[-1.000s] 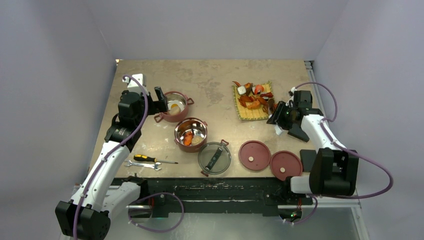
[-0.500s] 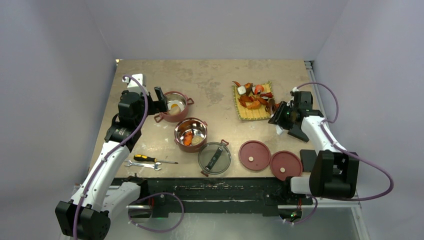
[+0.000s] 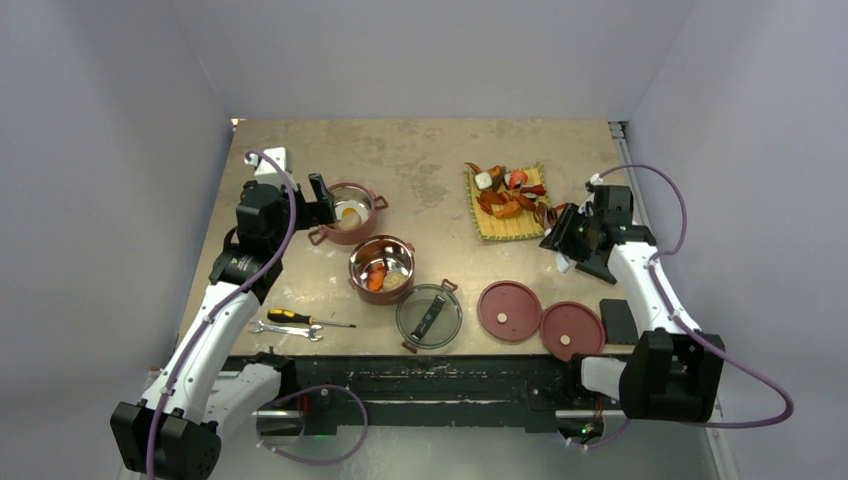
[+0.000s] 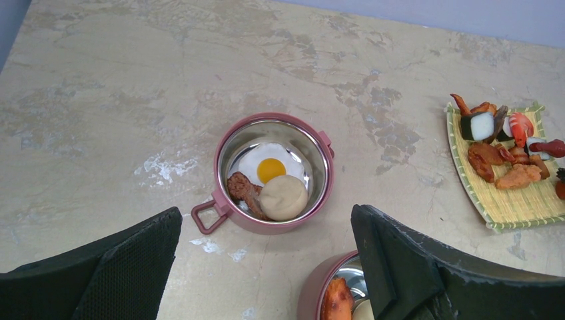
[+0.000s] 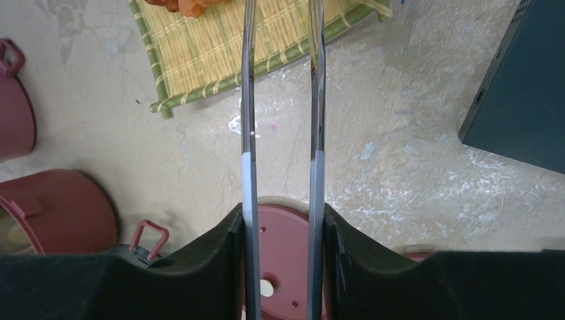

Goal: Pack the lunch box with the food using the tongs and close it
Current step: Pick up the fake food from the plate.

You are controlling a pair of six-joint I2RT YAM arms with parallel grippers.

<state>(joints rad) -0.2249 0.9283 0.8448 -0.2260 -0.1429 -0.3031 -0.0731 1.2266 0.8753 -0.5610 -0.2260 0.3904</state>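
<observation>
While right pincer [image 5: 283, 230] clamps tongs [image 5: 248, 100], prongs (parted) extend over mat [image 5: 200, 50].

left gripper [image 4: 266, 217]: jaws wide apart, arm extended forward; right gripper [image 5: 283, 213]: clamped on tongs [image 5: 248, 133], aimed left

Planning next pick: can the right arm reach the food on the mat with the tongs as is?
Probably yes. The right gripper holds the tongs, their arms aimed over the edge of the mat toward the food; nothing stands between. The tips are out of the wrist view.
</observation>
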